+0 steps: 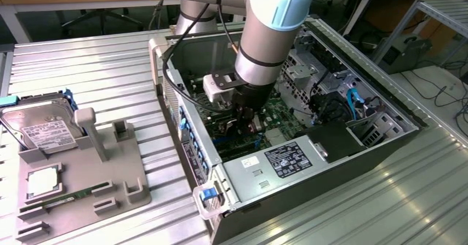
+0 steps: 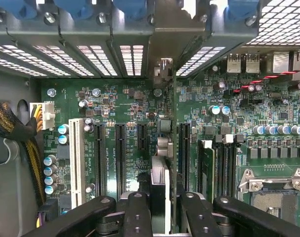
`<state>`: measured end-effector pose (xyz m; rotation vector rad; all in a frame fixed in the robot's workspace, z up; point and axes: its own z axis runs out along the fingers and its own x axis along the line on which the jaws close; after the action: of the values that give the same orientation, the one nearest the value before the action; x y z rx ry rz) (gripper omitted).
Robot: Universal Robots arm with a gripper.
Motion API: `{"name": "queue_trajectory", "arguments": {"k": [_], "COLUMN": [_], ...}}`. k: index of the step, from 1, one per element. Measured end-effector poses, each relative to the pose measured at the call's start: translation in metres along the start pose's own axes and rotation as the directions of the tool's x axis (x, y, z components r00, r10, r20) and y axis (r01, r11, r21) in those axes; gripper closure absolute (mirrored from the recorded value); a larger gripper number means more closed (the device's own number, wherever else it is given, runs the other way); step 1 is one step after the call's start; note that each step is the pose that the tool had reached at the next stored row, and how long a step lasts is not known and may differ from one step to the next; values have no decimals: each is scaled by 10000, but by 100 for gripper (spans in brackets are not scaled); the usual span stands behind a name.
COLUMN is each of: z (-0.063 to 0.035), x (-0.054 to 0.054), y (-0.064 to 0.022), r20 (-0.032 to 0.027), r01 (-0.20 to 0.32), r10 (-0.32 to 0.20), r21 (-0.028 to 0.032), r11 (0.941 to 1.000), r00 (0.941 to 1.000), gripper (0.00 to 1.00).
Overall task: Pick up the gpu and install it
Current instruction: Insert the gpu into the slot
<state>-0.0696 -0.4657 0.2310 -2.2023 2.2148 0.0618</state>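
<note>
Gripping: the gripper (image 2: 162, 210) is closed on the gpu (image 2: 170, 148), which stands on its edge between the fingers (image 2: 137, 212) in the wrist view.
Place of the gpu: inside the open computer case (image 1: 380, 100), just above the green motherboard (image 2: 125, 106), in line with the row of long black expansion slots (image 2: 121, 158).
Bracket: the silver bracket (image 2: 164, 69) of the card points to the far wall of the case, where the slotted rear openings (image 2: 130, 57) are.
Arm: in the exterior view the arm (image 1: 267, 34) reaches down into the middle of the case, and the gripper is low among the parts.
Done: the picking up appears finished, because the card is in the grip and away from the grey holder tray (image 1: 80, 193) at the exterior view's left.
Left to do: I judge that the card is not yet fully pressed into its slot, but it is close to it.
Other things: the hard drive (image 1: 40, 127) and the green memory stick (image 1: 62, 198) rest on the tray.
Hidden: the bottom edge of the card and its slot are covered by the card itself, so contact cannot be told.
Cut off: the fingers are seen only in part at the picture's border.
Hard to make out: in the exterior view the card is a dark shape under the wrist.
</note>
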Motion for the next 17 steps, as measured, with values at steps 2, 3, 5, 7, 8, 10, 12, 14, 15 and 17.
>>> {"name": "queue_trajectory", "arguments": {"k": [2, 3, 5, 7, 8, 10, 12, 14, 15, 17], "z": [-2, -12, -49, -64, -64, -64, -65, -66, -66, -64], "x": [0, -2, -5, -4, -4, -4, -4, -5, -11, -32], "y": [0, 0, -1, 1, 1, 1, 1, 1, 2, 1], "r20": [1, 11, 18, 2, 2, 2, 0, -3, -11, -47], "r01": [0, 0, 1, 1, 0, 1, 0, 1, -1, 1], "r10": [0, 0, -1, -1, 0, -1, 0, -1, 1, -1], "r21": [0, 4, 9, 2, 2, 2, 1, 0, 0, 0], "r11": [10000, 10000, 10000, 10000, 10000, 10000, 10000, 10000, 10000, 10000], "r00": [10000, 10000, 10000, 10000, 10000, 10000, 10000, 10000, 10000, 10000], "gripper": [72, 72, 72, 72, 72, 72, 72, 72, 72, 72]}}
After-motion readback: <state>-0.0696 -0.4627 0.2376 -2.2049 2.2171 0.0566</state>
